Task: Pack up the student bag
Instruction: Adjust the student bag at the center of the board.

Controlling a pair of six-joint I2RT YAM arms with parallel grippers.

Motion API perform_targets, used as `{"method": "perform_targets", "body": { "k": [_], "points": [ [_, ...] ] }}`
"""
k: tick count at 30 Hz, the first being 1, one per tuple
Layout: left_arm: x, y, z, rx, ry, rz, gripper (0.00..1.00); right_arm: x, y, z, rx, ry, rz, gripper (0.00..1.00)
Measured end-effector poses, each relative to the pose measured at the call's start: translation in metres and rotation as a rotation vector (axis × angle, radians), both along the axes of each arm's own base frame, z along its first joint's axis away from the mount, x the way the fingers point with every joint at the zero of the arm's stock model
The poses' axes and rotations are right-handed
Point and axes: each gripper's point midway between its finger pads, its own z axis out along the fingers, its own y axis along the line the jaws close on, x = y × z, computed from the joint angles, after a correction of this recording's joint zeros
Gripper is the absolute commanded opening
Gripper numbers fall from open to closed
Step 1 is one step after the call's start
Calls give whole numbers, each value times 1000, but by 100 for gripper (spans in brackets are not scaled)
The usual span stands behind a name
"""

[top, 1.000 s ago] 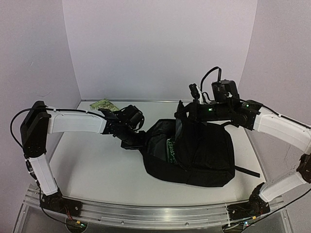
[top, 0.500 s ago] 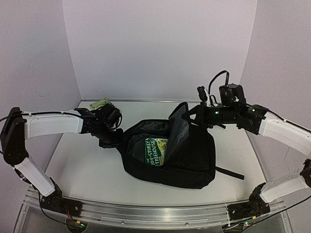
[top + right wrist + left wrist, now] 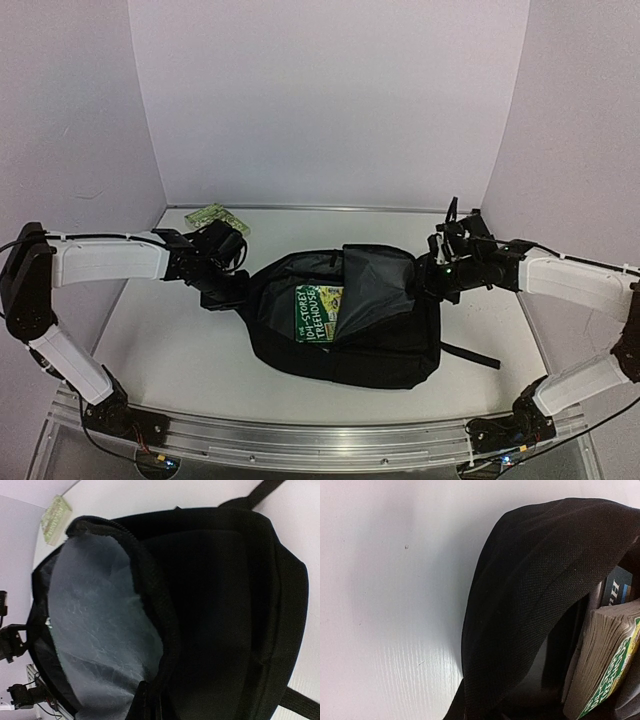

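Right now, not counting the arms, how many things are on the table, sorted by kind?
Backpack: 1
Green-covered book in the bag: 1
Blue-covered item behind it, likely a book: 1
Flat green item at the far left corner: 1
Total: 4

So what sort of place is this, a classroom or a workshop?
Most likely a robot test booth in a lab. Plain walls box in a white table, the left arm and right arm rise from a metal rail at its near edge, and the student bag lies between them.
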Motion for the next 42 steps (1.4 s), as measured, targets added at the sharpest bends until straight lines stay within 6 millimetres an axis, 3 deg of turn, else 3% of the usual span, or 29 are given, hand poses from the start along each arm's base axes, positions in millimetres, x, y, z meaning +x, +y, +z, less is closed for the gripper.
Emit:
{"method": "perform_targets", "body": {
  "k": [4, 7, 12, 15, 17, 22, 24, 27, 31, 35, 39, 42],
  "points": [
    [0, 0, 1, -11, -5, 7, 20, -4, -9, -14, -56, 32, -18, 37],
    [0, 0, 5, -25, -13, 14, 37, -5, -14, -17, -81, 38, -21, 60],
    [2, -1, 22, -72, -40, 9, 61, -11, -21, -9, -106, 27, -12, 81],
    [4, -1, 41, -105, -74, -2, 76, -8, -24, 18, -110, -37, -8, 92],
    [8, -3, 60, -129, -112, -19, 84, -1, -27, 47, -106, -115, -22, 96],
    [28, 11, 107, -199, -218, 6, 96, 12, -38, 121, -91, -307, -78, 98],
    [41, 27, 116, -225, -240, 45, 98, 15, -42, 136, -95, -349, -100, 98],
    [68, 55, 120, -269, -250, 125, 98, 19, -45, 143, -110, -369, -119, 98],
    [112, 96, 106, -328, -241, 259, 93, 23, -45, 134, -133, -352, -122, 98],
    [152, 131, 65, -376, -181, 401, 90, 24, -44, 130, -138, -339, -122, 98],
    [176, 145, 19, -393, -108, 481, 83, 25, -44, 131, -131, -339, -129, 97],
    [195, 146, -5, -407, -71, 507, 77, 25, -44, 131, -127, -339, -134, 95]
  ]
}}
